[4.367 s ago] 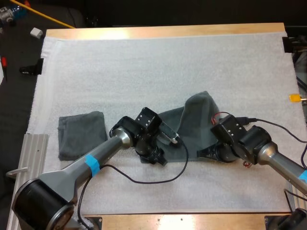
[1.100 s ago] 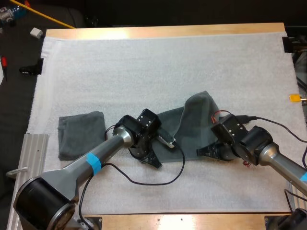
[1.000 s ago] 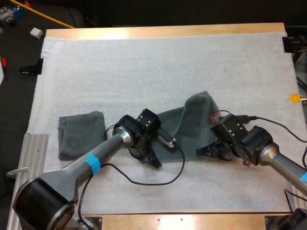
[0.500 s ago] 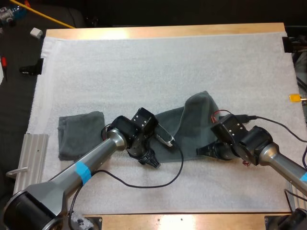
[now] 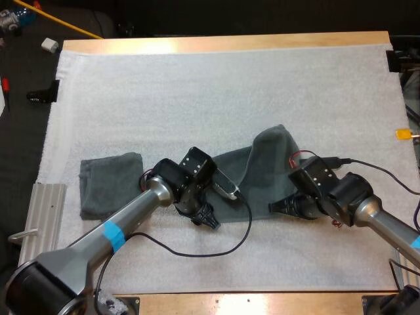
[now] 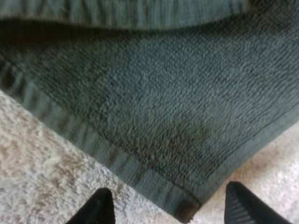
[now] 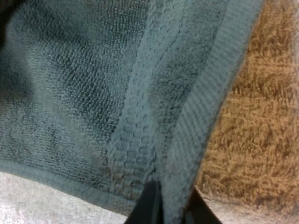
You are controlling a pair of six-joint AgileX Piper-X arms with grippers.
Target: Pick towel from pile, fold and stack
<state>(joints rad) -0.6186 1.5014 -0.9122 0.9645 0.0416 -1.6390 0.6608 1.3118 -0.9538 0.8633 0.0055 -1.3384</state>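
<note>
My left hand (image 6: pixel 167 198) hangs released, a corner of the crumpled towel (image 5: pixel 266 161) lying just ahead between its fingers (image 6: pixel 96 209), while my right hand (image 7: pixel 170 201) grips that towel's hem.

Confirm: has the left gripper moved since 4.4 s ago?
Yes: the left gripper, open at a corner of the crumpled towel, shifted slightly toward the folded towel.

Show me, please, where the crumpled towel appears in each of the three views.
High view: the crumpled towel lies on the white mat, right of the folded towel.
Left wrist view: its corner sits between the open left gripper's fingers.
Right wrist view: its hem is pinched by the right gripper.
Shared landmark: the white mat beside the towel's hem.
</note>
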